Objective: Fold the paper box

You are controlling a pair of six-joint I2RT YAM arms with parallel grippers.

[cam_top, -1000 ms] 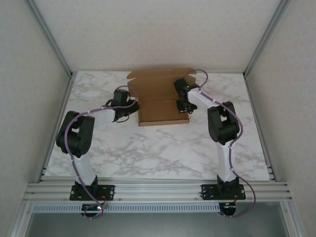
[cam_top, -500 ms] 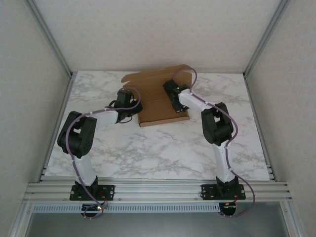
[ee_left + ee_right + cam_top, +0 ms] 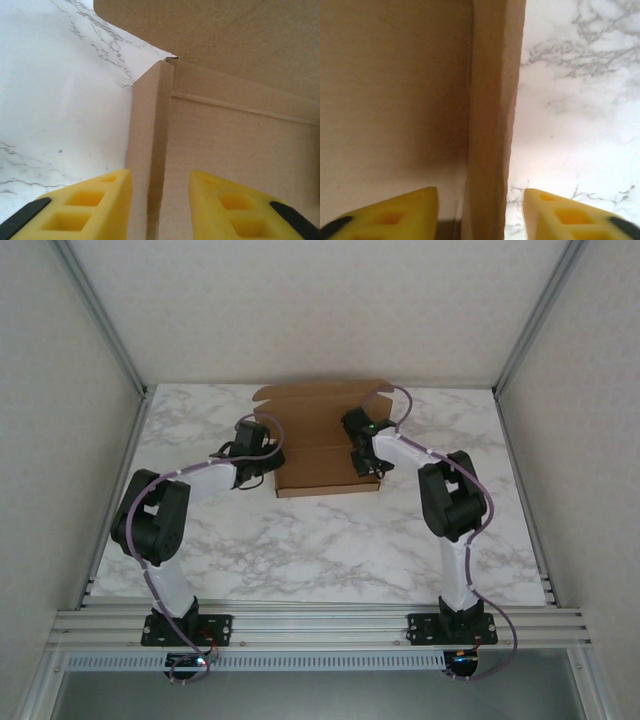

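Your right gripper [image 3: 480, 192] has just released; its fingers stand wide astride the right wall of the plain brown cardboard mailer box [image 3: 320, 445], far-centre on the white marble table [image 3: 330, 540]; the left gripper [image 3: 159, 175] straddles the left wall narrowly, unclamped; judge both 2 walls raised.

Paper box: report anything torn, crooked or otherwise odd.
No tears or crushing show. The paper box sits slightly turned on the table, its near edge not parallel to the table's front. Both side walls stand up; the lid is open.
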